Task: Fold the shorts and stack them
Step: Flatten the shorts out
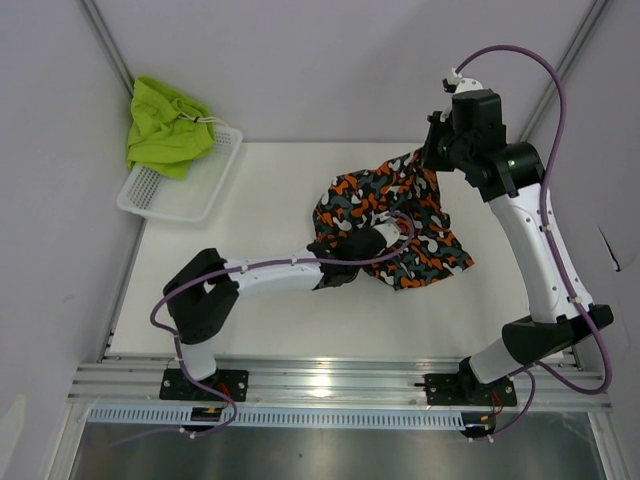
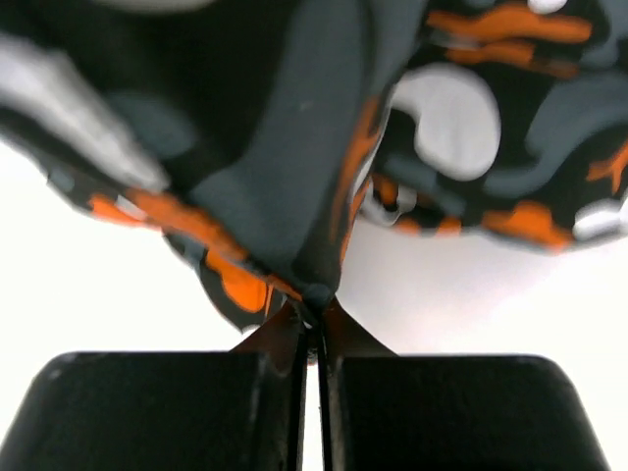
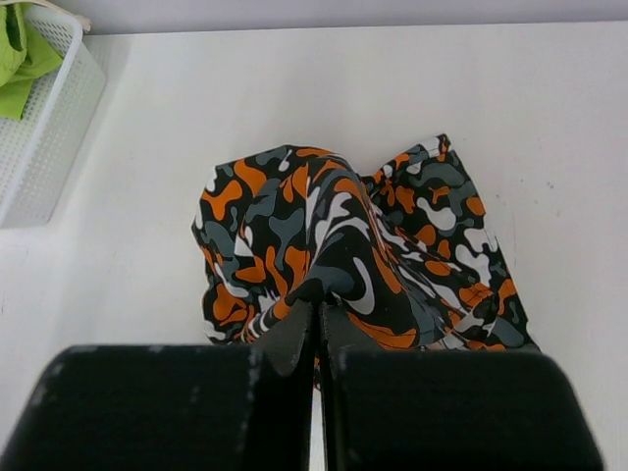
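The camo shorts (image 1: 385, 215), orange, black, grey and white, lie bunched at the table's middle right. My right gripper (image 1: 428, 158) is shut on their far edge and holds that part lifted, seen as a pinched peak (image 3: 319, 292) in the right wrist view. My left gripper (image 1: 372, 243) is shut on a fold of the same camo shorts (image 2: 316, 294) near their front. The lime green shorts (image 1: 165, 125) with a white drawstring hang over the far end of the white mesh basket (image 1: 205, 190) at the back left.
Grey walls close in the table on the left, back and right. The basket (image 3: 39, 147) sits by the left wall. A purple cable loops from each arm. The aluminium rail (image 1: 330, 380) runs along the near edge.
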`<control>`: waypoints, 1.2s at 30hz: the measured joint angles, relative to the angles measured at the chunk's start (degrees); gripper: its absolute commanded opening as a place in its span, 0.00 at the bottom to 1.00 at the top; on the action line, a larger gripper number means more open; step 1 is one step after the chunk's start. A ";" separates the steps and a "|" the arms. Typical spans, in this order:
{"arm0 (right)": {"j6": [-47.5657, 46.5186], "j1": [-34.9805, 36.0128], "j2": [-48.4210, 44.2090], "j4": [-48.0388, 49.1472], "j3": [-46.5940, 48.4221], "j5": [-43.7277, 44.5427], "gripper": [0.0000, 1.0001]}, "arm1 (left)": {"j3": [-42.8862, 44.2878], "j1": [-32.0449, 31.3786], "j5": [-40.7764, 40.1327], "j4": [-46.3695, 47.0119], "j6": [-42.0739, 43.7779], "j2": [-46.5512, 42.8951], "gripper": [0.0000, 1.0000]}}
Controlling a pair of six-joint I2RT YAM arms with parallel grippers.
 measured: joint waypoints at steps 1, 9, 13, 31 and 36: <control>0.02 -0.15 0.00 -0.20 0.00 -0.15 0.00 | 0.00 0.00 0.07 -2.05 -0.61 -1.09 0.00; 0.39 -2.27 -2.86 0.13 -3.43 -0.59 0.00 | 2.60 0.04 16.31 -20.74 -7.21 -18.27 0.00; 1.18 -4.39 -2.91 0.07 -3.80 -0.63 0.00 | 7.37 0.90 28.70 -24.46 -7.15 -18.64 0.01; 2.32 -11.91 3.54 0.98 -3.87 -1.95 0.00 | -1.53 5.64 33.11 -17.27 -11.15 -7.58 0.66; 2.51 -12.74 6.34 1.70 -3.80 -2.51 0.00 | -9.27 4.24 26.40 -13.25 -11.96 -17.31 0.70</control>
